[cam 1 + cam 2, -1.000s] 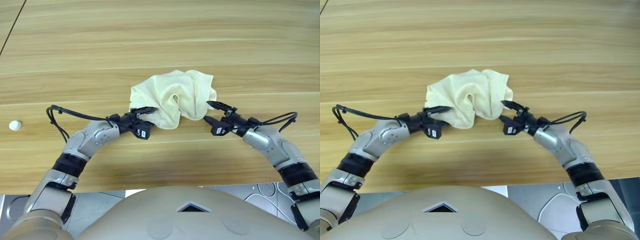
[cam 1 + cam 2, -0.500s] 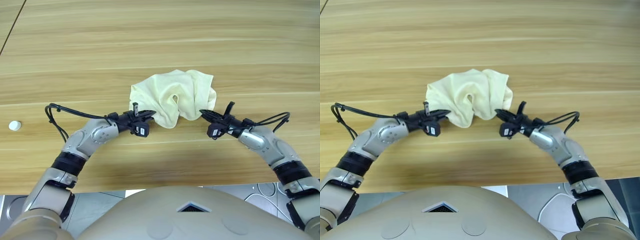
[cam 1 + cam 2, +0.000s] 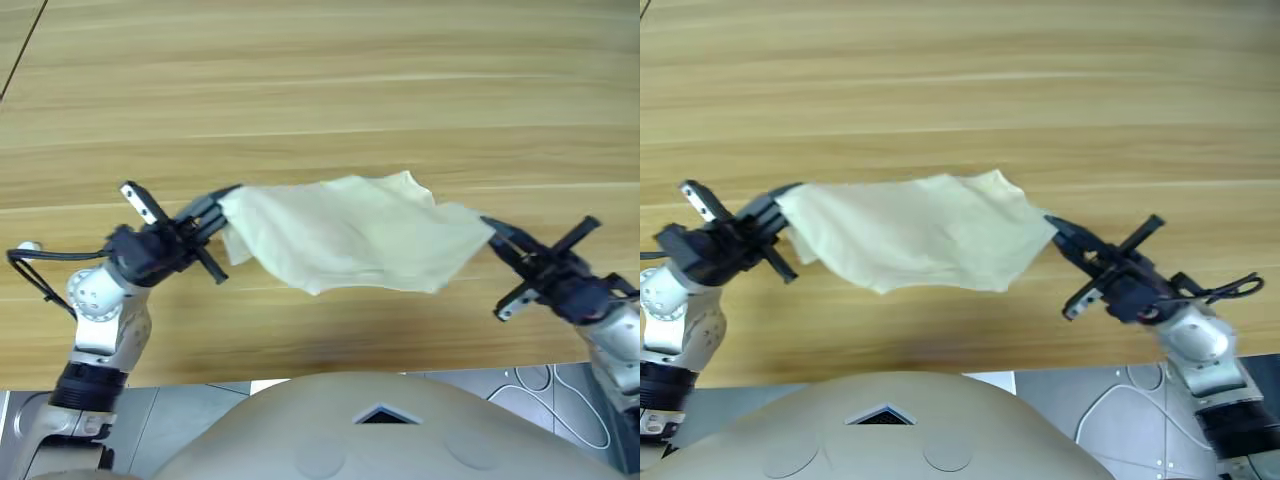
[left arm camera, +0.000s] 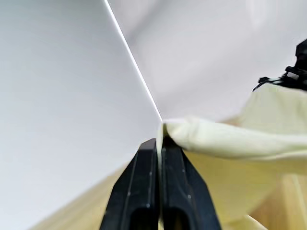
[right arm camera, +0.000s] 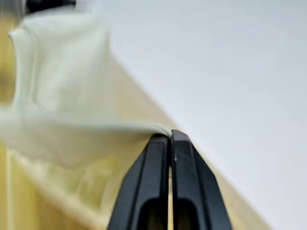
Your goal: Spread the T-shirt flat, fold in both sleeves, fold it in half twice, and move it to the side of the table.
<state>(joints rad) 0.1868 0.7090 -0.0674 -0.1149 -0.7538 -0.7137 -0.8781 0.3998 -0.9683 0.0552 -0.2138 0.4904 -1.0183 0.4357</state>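
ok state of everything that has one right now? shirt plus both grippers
T-shirt: held up and stretched between the two grippers, lower edge hanging loose; not lying flat on the table, no folds made.
Left gripper: shut on one end of the T-shirt.
Right gripper: shut on the opposite end of the T-shirt.

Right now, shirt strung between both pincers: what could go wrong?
1. The left pincer and right pincer each grip only a thin edge of the T-shirt; pulling wider may slip it free.
2. The cloth sags creased in the middle over the table, so lowering it now could trap folds.
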